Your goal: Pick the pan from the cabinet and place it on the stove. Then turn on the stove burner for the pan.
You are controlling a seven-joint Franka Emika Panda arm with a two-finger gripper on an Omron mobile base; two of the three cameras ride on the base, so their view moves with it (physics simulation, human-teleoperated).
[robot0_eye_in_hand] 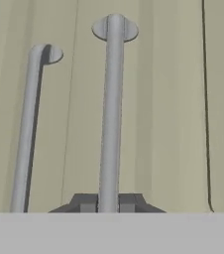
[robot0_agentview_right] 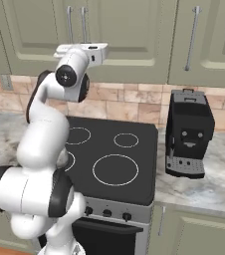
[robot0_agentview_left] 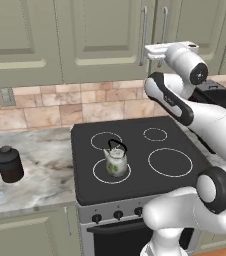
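**op_remote:** Left base view, going left to right from where I'm sitting: dark canister [robot0_agentview_left: 9, 164] on the marble counter [robot0_agentview_left: 40, 175], then the stove [robot0_agentview_left: 135, 155] with the little green-patterned white kettle [robot0_agentview_left: 116, 160] parked on the front-left ring. The widest burner ring [robot0_agentview_left: 170, 162] is front-right, plain black glass. Above that, the arm is reaching up to the sage-green cabinet [robot0_agentview_left: 105, 40], hand right at the pair of silver bar handles [robot0_agentview_left: 144, 35].

**kitchen_sim_fan:** Is it actually gripping anything?

**op_remote:** Yep. In the hand view the gripper [robot0_eye_in_hand: 108, 203] has both fingertips [robot0_eye_in_hand: 86, 203] pinched tight on either side of the right-hand bar handle [robot0_eye_in_hand: 111, 109], down near its lower end. The neighbouring handle [robot0_eye_in_hand: 27, 129] sits just to the left, untouched. Doors look closed, seams flush.

**kitchen_sim_fan:** And the pan?

**op_remote:** Can't see it with the doors closed, so I can't tell you where it sits. In the right base view the hand [robot0_agentview_right: 84, 52] is at those same handles [robot0_agentview_right: 83, 22], and the black coffee machine [robot0_agentview_right: 188, 133] stands on the counter right of the stove [robot0_agentview_right: 114, 159].
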